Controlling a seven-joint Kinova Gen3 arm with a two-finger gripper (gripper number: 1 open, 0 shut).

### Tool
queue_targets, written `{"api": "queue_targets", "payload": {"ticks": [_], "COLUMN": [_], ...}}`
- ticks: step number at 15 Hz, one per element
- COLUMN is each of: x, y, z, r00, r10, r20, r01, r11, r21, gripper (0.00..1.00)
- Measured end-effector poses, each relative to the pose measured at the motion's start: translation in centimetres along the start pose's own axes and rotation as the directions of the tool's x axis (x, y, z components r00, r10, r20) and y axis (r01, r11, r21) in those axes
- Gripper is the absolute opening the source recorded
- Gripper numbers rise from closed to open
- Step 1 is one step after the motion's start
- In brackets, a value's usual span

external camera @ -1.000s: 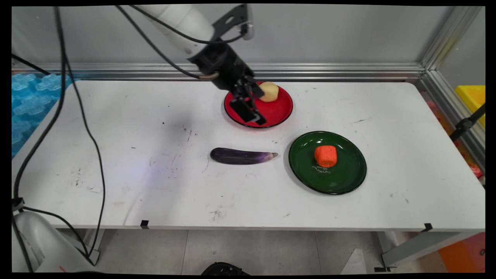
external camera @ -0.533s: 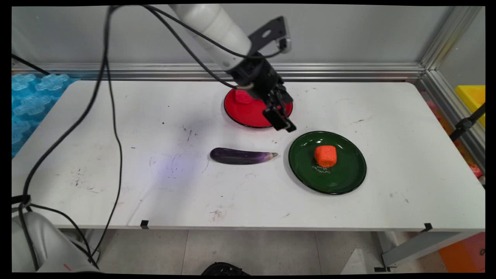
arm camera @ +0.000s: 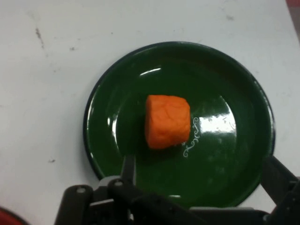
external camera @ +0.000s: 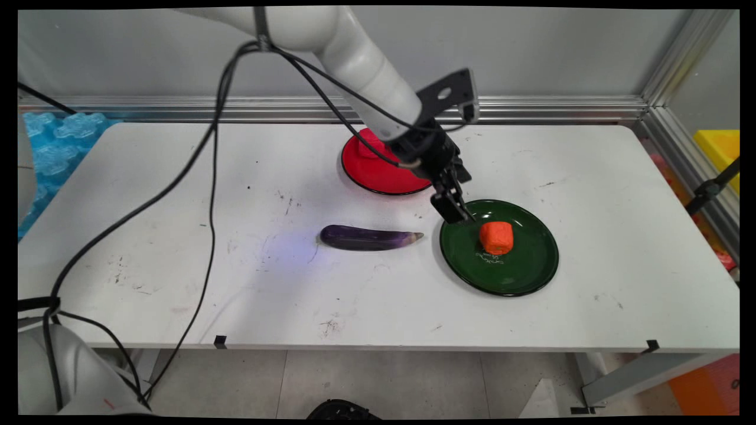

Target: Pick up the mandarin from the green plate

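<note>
Even, bright light falls from overhead, and the white bench (external camera: 177, 283) shows only soft, faint shadows. In the hand view, white glare patches sit on the glossy green plate (arm camera: 243, 154), and the black linkage at the bottom edge is soft and out of focus.

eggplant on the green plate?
No, the eggplant lies on the bare table to the picture-left of the green plate, which holds only the orange block.
</note>
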Motion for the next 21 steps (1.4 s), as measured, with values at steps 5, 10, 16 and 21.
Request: {"api": "queue_targets", "payload": {"ticks": [5,10,16,21], "x": [0.0,0.3,0.5,0.6], "y": [-0.1,-0.5,-0.9,-1.0], "z": [4.8,9.0,12.0,13.8], "r00": [1.0,0.999,0.999,0.999], "r10": [0.015,0.011,-0.002,-0.015], "r20": [0.02,0.031,0.04,0.045], "r01": [-0.015,-0.011,0.002,0.015], "r11": [1.0,1.0,1.0,1.0], "r21": [-0.01,-0.008,0.004,0.01], "gripper": [1.0,1.0,1.0,1.0]}}
